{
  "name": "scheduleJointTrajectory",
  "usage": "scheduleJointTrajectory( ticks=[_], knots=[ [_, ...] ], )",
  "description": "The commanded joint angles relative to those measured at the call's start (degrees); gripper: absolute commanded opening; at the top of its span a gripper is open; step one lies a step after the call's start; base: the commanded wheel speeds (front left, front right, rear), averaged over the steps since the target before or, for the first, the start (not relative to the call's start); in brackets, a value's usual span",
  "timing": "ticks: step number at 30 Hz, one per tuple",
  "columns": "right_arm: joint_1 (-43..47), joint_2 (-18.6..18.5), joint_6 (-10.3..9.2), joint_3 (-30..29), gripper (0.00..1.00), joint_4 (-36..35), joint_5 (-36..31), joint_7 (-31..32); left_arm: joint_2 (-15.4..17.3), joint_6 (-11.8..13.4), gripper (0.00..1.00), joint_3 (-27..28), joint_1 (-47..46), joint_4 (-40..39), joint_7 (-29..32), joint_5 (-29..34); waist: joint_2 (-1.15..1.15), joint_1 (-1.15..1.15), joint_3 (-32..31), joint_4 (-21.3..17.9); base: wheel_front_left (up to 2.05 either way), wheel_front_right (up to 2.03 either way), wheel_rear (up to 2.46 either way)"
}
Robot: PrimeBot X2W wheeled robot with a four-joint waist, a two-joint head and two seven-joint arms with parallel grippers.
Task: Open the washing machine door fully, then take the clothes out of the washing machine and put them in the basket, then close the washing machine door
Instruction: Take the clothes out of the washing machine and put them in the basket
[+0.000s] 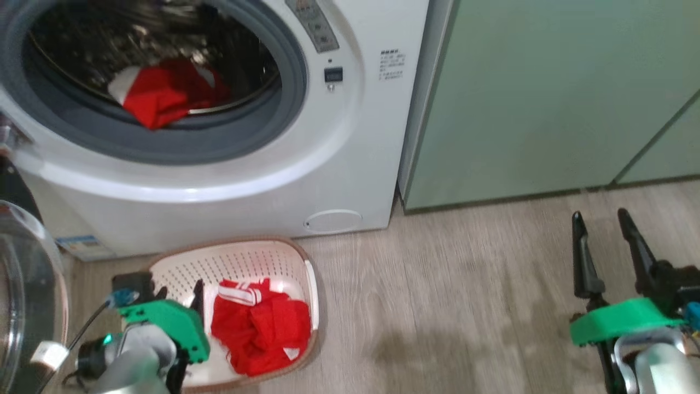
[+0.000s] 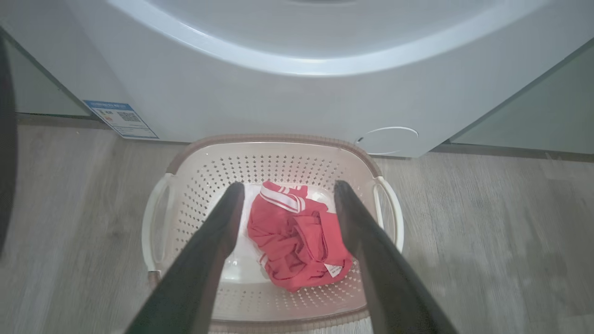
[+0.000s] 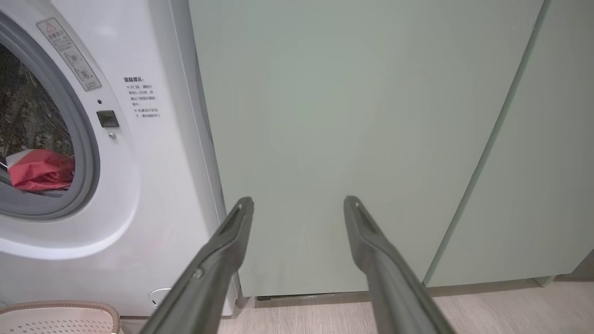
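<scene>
Between and just beyond your left gripper's (image 2: 288,185) spread, empty jaws lay a red garment (image 2: 297,241), slumped on the basket (image 2: 209,176) floor. Your right gripper (image 3: 298,200) stood released too, holding nothing, facing the green cabinet (image 3: 371,116), well right of the washing machine (image 1: 350,137). A second red garment (image 1: 164,98) sat at the drum lip, door (image 1: 27,284) open. Likely light, soft, floppy: pinch a bunched fold mid-cloth, not the trim.

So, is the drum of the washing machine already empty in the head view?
No, one red garment lies at the front edge of the drum.
</scene>
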Motion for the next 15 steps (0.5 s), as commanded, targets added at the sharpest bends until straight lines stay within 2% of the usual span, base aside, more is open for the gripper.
scheduleJointTrajectory(
  ticks=[1, 3, 7, 15],
  knots=[
    [0.66, -0.17, -0.04, 1.19, 1.0, -1.48, 0.49, -0.34, 2.82, -0.28, 1.0, 2.01, 0.61, -1.9, -1.04, -0.3, 0.0, 0.0, -2.8, 0.22, 0.0, 0.0, 0.0],
    [1.59, -0.07, -0.04, 1.18, 1.0, -1.48, 0.5, -0.34, 3.87, -0.54, 1.0, 2.56, 2.26, -4.89, -1.26, -0.2, 0.0, 0.0, -4.24, 0.35, 0.0, 0.0, 0.0],
    [3.14, 0.15, -0.04, 0.79, 1.0, -1.75, 0.61, -0.34, 5.47, -0.41, 1.0, 6.07, 7.65, -16.55, -1.31, 0.95, 0.0, 0.0, -6.0, 0.74, 0.0, 0.0, 0.0],
    [5.12, 0.8, -0.04, 0.26, 1.0, -2.05, 0.66, -0.34, 4.19, -0.27, 1.0, 16.02, 18.65, -39.89, -1.33, 6.0, 0.0, 0.0, -7.8, 1.31, 0.0, 0.0, 0.0]
  ],
)
